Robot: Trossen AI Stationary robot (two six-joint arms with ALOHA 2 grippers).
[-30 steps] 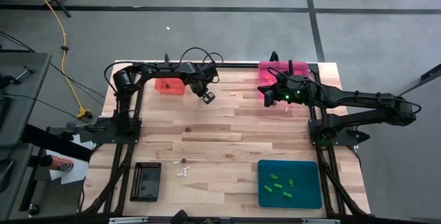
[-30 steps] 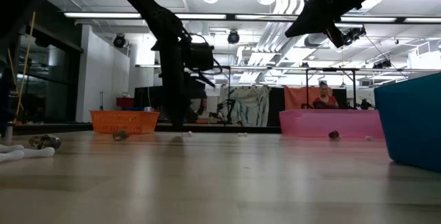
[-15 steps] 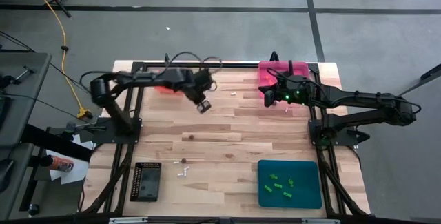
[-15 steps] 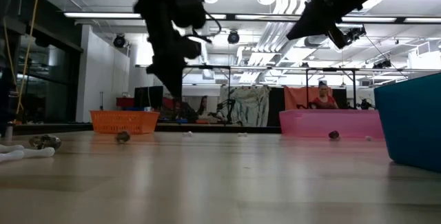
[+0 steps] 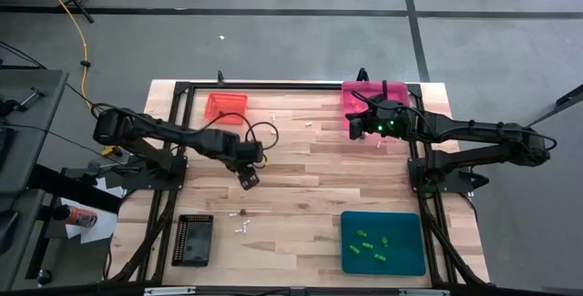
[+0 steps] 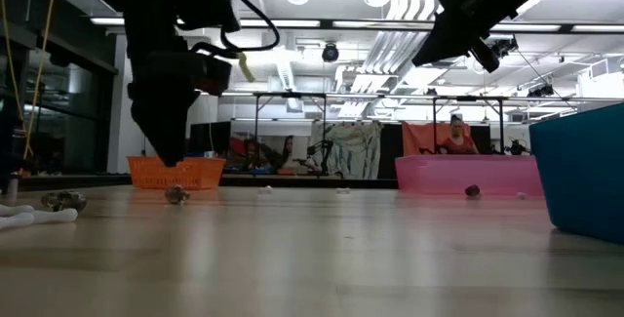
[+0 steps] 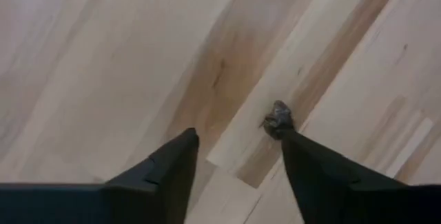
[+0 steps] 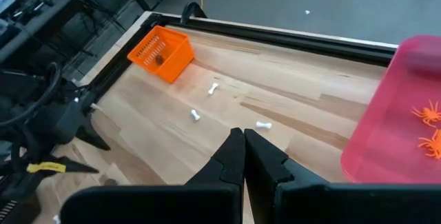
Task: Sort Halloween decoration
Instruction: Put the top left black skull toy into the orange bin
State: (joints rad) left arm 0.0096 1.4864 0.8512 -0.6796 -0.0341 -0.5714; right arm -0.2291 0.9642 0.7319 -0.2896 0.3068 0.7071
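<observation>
Sorting stood mid-way, judging by the spread: from above, green trinkets (image 5: 369, 243) lay in the teal tray (image 5: 383, 264) at the tabletop's near right corner, while a dark brown trinket (image 5: 252, 184) lay on the bare wood toward the middle. The left gripper (image 5: 249, 178) hung just over it, fingers spread. The step in hand looked like a pick of that brown piece — the next move would call for a short, straight descent and a close on so small a thing without nudging it aside. The right gripper (image 5: 354, 128), fingers together and holding nothing, waited beside the pink tray (image 5: 363, 91) at the far right edge. An orange tray (image 5: 225, 107) sat at the far left, a black tray (image 5: 192, 239) at the near left.

Level across the table, the left arm came down just this side of the orange tray, with the brown trinket (image 6: 176, 194) on the wood just below it — not yet touched, as far as could be told.

Through the left wrist camera, the brown trinket (image 7: 278, 117) lay off-centre between the open fingers, right against the tip of one finger (image 7: 324, 176).

Through the right wrist camera, the closed right fingers (image 8: 231, 162) pointed over white trinkets (image 8: 213, 89) on the wood, and orange spiders (image 8: 428, 114) lay in the pink tray.
</observation>
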